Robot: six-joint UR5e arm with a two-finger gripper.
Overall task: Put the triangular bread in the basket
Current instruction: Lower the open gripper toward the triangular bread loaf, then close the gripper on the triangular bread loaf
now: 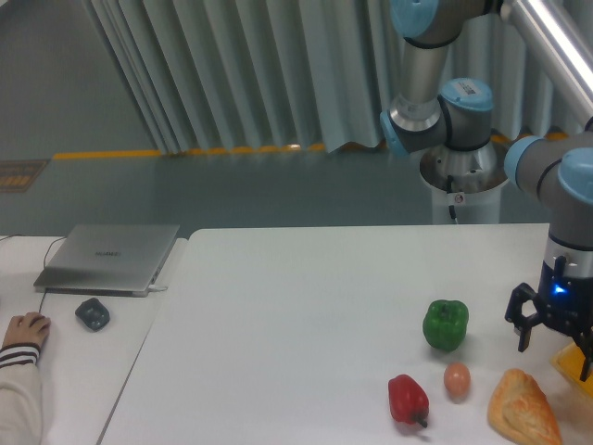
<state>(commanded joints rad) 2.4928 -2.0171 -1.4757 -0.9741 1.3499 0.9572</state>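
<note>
Camera: jaws wide apart, empty.

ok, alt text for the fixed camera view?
A robot gripper hangs open above a triangular bread on a white table, beside a basket at the right edge. A green pepper, red pepper and egg lie nearby.

Triangular bread [523, 408] with a rough, flaky crust; red pepper [408, 399] and green pepper [446, 324] with glossy, smooth skins. Table [296, 324] matt white; laptop [109, 257] brushed silver metal.

Tool [552, 345] (spread) above triangular bread [524, 406]
</note>
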